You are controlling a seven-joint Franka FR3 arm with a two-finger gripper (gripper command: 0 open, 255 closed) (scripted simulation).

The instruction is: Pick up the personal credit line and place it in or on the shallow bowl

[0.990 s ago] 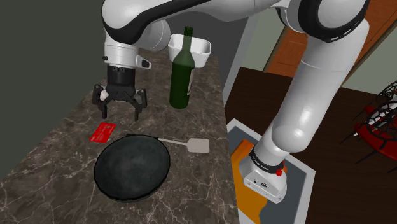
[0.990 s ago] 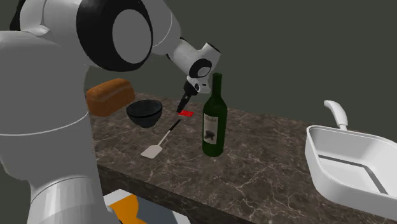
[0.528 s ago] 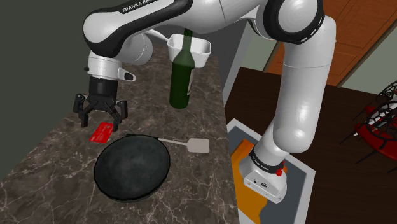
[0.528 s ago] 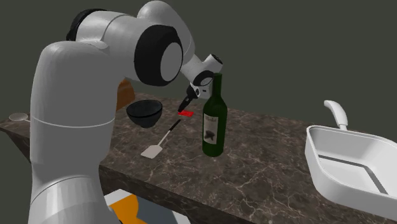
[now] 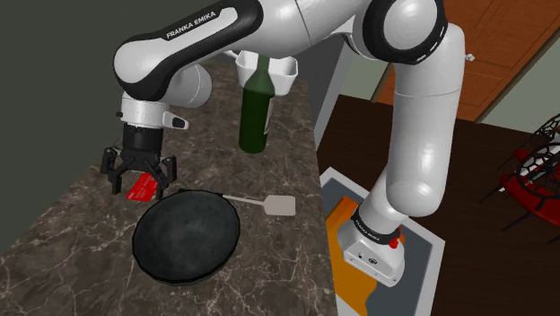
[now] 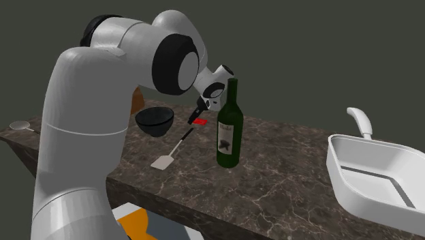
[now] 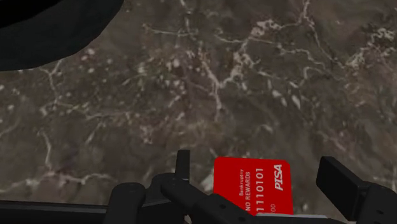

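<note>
I have the gripper (image 5: 142,184) low over the red card (image 7: 257,188) — fingers (image 7: 347,186) spread w/ it between them, not pinched, ready to close on its edges. Card lies flat on the counter (image 5: 72,235), approx. 10 o'clock from the dark bowl (image 5: 187,238).

Red card (image 7: 253,186) partly hidden (by fingers (image 7: 191,194))

Dark marble counter (image 5: 269,265) bears red card (image 5: 142,188), black bowl (image 5: 187,235), spatula (image 5: 271,204), bottle (image 5: 256,108).
</note>
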